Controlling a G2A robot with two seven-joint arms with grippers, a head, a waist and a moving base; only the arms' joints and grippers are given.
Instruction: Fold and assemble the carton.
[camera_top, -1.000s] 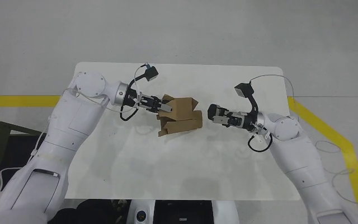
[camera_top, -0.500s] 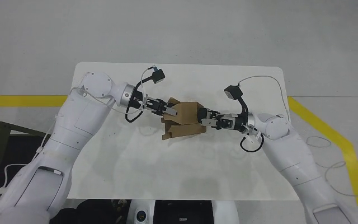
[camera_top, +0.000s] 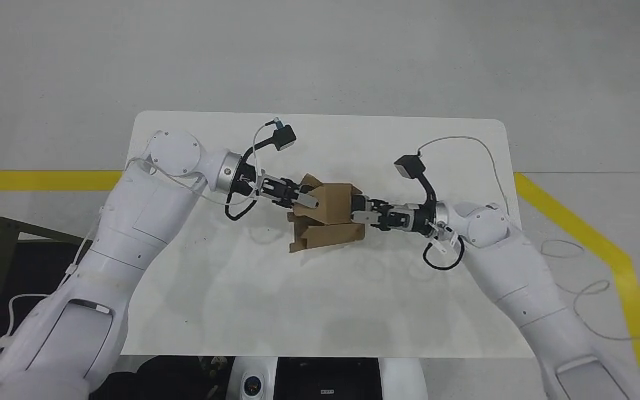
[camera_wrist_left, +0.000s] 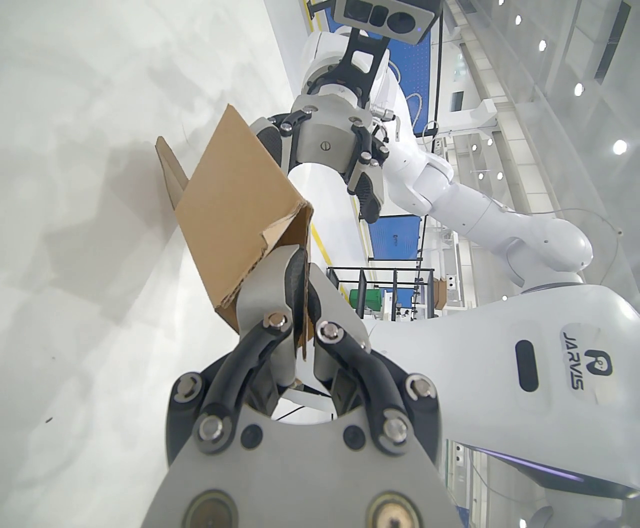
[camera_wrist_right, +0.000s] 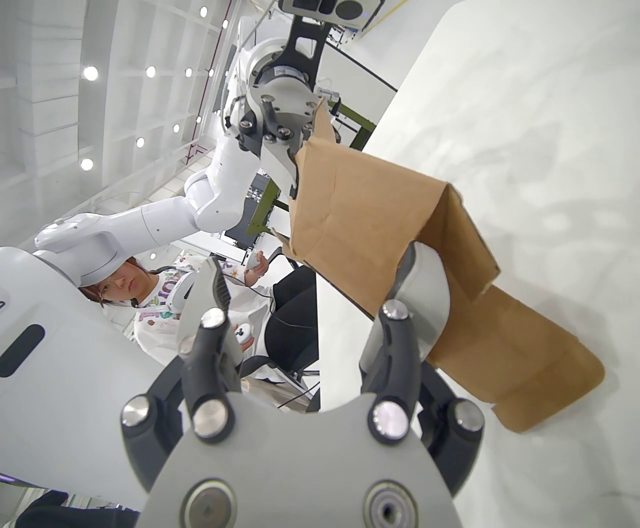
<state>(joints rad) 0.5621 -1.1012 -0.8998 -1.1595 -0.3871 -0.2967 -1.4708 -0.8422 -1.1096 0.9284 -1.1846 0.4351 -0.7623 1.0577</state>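
Observation:
The brown carton (camera_top: 328, 212) is part-folded and is held up over the table's middle, flaps loose at both ends. My left gripper (camera_top: 303, 197) is shut on a wall edge of the carton (camera_wrist_left: 235, 210) at its left end, the cardboard pinched between its fingers (camera_wrist_left: 272, 290). My right gripper (camera_top: 360, 212) is open at the carton's right end. In the right wrist view one finger (camera_wrist_right: 425, 285) presses against the carton (camera_wrist_right: 360, 220) beside a loose flap, while the other finger stands free of it.
The white table (camera_top: 200, 300) has bare room on all sides of the carton. A yellow floor line (camera_top: 50, 180) runs past the table's ends. The two arms face each other across the carton.
My right gripper has moved left from open table to the carton's right end. The left gripper has shifted slightly right with the carton edge in it.

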